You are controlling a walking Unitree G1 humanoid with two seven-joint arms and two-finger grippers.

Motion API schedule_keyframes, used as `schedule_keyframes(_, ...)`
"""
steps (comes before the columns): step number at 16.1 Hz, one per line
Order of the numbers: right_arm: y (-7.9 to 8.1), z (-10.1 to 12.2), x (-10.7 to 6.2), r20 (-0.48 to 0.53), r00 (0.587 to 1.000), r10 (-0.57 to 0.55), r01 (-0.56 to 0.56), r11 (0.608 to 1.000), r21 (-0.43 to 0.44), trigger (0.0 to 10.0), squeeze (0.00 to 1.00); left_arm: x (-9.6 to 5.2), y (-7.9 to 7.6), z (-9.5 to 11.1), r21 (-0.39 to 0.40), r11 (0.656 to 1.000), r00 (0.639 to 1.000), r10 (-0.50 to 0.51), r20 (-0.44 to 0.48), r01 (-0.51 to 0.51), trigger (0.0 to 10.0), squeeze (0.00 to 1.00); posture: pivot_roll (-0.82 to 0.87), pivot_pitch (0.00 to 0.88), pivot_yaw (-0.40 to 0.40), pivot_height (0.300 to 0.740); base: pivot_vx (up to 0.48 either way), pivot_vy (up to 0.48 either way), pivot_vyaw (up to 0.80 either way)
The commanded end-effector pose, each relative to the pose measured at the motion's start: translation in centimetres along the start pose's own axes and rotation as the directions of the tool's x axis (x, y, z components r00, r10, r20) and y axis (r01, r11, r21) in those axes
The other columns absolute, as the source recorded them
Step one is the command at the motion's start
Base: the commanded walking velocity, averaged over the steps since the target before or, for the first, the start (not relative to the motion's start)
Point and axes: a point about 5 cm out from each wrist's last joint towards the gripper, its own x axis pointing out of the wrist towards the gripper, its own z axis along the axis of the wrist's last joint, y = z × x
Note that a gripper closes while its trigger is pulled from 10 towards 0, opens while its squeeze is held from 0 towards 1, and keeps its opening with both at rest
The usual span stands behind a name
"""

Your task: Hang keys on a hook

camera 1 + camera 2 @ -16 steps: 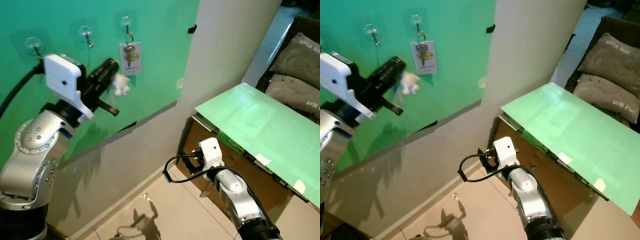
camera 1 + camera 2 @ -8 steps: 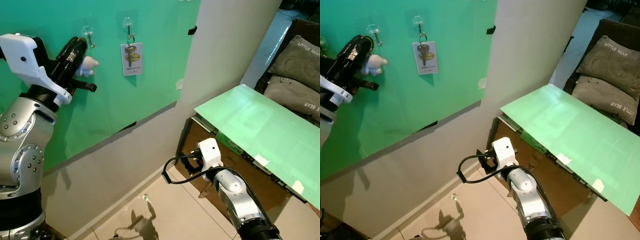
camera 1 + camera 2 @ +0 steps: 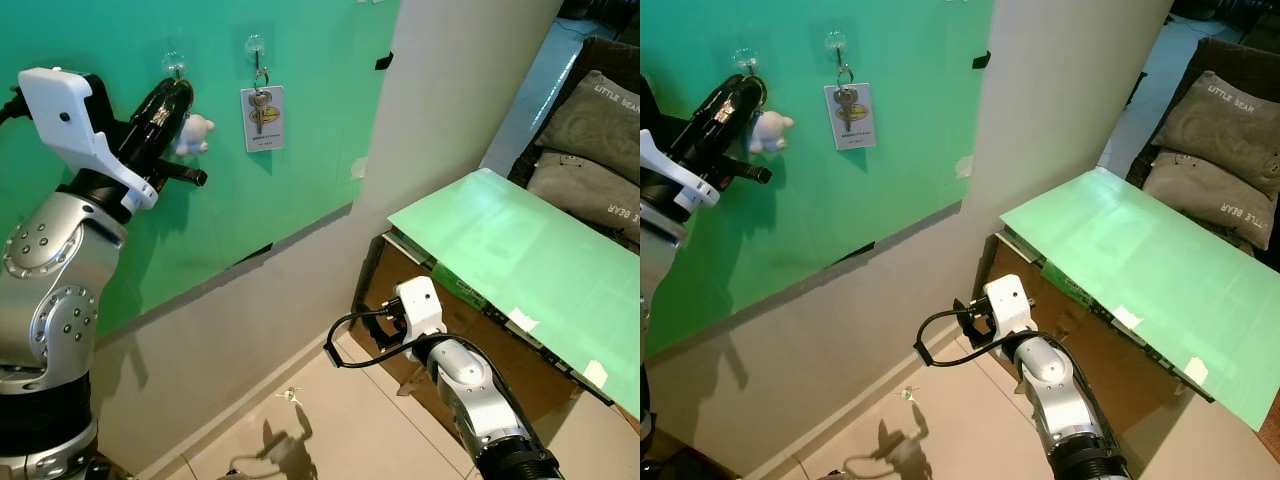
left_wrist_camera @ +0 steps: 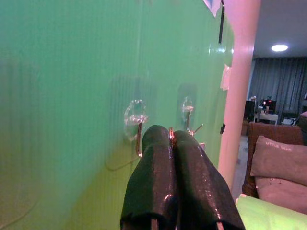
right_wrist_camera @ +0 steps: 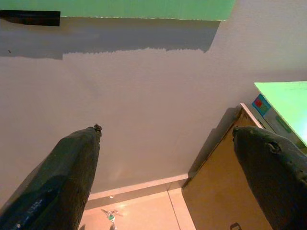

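Observation:
My left gripper (image 3: 172,92) is raised against the green board (image 3: 300,150), shut on a key ring (image 4: 170,134) pinched at its tips. A white plush charm (image 3: 195,133) dangles from the ring just below the fingers. The tips sit right at the middle clear hook (image 3: 178,70), which the left wrist view shows as a hook (image 4: 137,125) just beside the fingers (image 4: 158,158); whether the ring is over it I cannot tell. Another set of keys with a white tag (image 3: 261,117) hangs on the hook to the right (image 3: 257,46). My right gripper (image 5: 165,129) hangs open, low by the cabinet.
A pale green tabletop (image 3: 520,260) on a brown cabinet (image 3: 400,290) stands to the right, with grey cushions (image 3: 590,120) behind it. A white wall column (image 3: 450,90) borders the board. A small bunch of keys (image 3: 290,395) lies on the tiled floor.
My left gripper swung left and up from beside the tagged keys to the middle hook, then shifted slightly right. The plush charm swung along with it. The right arm has stayed still.

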Motion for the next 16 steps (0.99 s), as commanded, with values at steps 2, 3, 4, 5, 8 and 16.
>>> schedule_keyframes(2,-0.2,0.2,-0.1,0.006,1.0,-0.006,0.006,1.0,-0.016,10.0,0.23,0.5,-0.6,0.5,-0.005,1.0,0.999,-0.027,0.018,0.028,10.0,0.0,0.04,0.0,-0.059,0.74,0.0,0.0,0.0)
schedule_keyframes(3,-0.2,0.2,-0.1,0.006,1.0,-0.006,0.007,1.0,-0.017,10.0,0.23,0.5,-0.6,0.4,-0.006,1.0,0.999,-0.028,0.017,0.028,10.0,0.0,0.04,0.0,-0.059,0.74,0.0,0.0,0.0)
schedule_keyframes(4,-0.3,0.2,-0.1,0.006,1.0,-0.007,0.007,1.0,-0.018,10.0,0.23,0.6,-0.7,0.3,-0.007,1.0,1.0,-0.026,0.015,0.026,10.0,0.0,0.03,0.0,-0.058,0.74,0.0,0.0,0.0)
schedule_keyframes(5,-0.3,0.2,-0.2,0.006,1.0,-0.007,0.007,1.0,-0.019,10.0,0.23,0.7,-0.7,0.3,-0.007,1.0,1.0,-0.024,0.013,0.024,10.0,0.0,0.03,0.0,-0.056,0.74,0.0,0.0,0.0)
schedule_keyframes(8,-0.3,0.2,-0.2,0.007,1.0,-0.008,0.009,1.0,-0.026,10.0,0.23,1.0,-0.7,0.0,-0.008,1.0,1.0,-0.024,0.0,0.024,10.0,0.0,0.03,0.0,-0.052,0.74,0.0,0.0,0.0)
schedule_keyframes(16,-0.4,0.2,-0.4,0.01,1.0,-0.018,0.018,1.0,-0.025,10.0,0.23,1.6,-0.1,-0.4,0.027,0.999,1.0,0.03,-0.008,-0.03,10.0,0.0,0.01,0.0,-0.044,0.74,0.0,0.0,0.0)
